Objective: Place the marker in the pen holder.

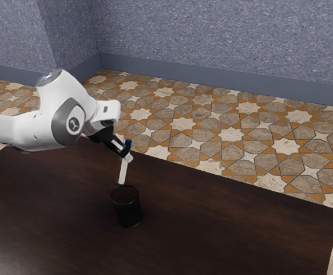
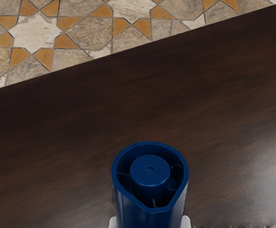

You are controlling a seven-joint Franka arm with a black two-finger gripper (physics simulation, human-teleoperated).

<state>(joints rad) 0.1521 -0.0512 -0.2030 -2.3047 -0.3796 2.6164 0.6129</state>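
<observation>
Now, in the exterior view, you have the black two-finger hand (image 1: 127, 156) clamped on the white marker with blue ends (image 1: 122, 173). The marker is in the air, and its lower end (image 1: 121, 184) appears near the far rim of the black mesh pen holder (image 1: 127, 213), which stands upright on the dark brown wooden table (image 1: 241, 229). Whether this end is truly over the opening, you cannot tell from here.

I judge that the step in hand is to align and then to insert. Please bring the lower end over the middle of the mouth first, make the marker more upright, and descend slowly. If it touches the rim, the holder could tip; release only when the end is well inside.

In the wrist view, the pale fingertips (image 2: 186, 222) stand at both sides of the marker. Its upper end is deep blue, a hollow ring with one pointed corner, thin ribs and a round plug inside.
</observation>
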